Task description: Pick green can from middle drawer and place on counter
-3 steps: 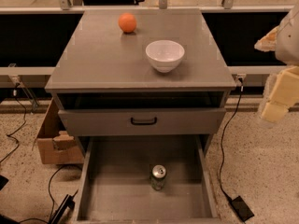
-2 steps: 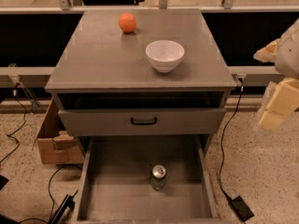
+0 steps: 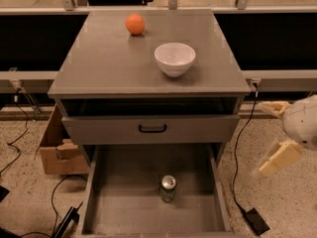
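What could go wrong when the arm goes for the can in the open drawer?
The gripper hangs right of the drawer, outside its wall, jaws open; coming in low it may strike that wall. The can stands upright and could tip if nudged. On the counter, the bowl could get bumped.

No text seems readable, even on the green can (image 3: pixel 168 188).

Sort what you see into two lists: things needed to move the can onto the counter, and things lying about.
Needed: small green can with silver top; open grey middle drawer; flat grey counter; pale gripper, open, right of the drawer.
Lying about: round orange object; white bowl; brown cardboard box.
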You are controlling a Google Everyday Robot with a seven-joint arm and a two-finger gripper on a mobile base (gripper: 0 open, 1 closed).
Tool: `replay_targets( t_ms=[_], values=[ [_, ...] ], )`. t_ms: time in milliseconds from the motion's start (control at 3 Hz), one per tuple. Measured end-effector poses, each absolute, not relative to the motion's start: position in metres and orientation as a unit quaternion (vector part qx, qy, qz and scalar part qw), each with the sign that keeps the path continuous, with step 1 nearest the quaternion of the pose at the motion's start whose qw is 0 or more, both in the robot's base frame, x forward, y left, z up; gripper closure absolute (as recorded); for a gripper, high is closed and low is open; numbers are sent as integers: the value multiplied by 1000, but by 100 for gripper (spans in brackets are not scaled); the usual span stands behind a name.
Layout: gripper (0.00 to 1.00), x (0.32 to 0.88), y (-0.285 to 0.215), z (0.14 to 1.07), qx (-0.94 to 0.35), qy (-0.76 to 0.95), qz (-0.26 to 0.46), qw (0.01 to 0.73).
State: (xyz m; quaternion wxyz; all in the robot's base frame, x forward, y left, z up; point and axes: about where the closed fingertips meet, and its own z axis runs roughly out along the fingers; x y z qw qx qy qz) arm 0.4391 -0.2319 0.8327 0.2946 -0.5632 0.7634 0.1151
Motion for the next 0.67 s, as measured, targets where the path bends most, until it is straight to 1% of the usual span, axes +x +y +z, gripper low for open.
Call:
replay_targets(
  t_ms=[333,667],
  values=[
    [0,450,-223,767,-532,726,176,398],
    [0,453,-211,715,-541,685,204,444]
  ],
)
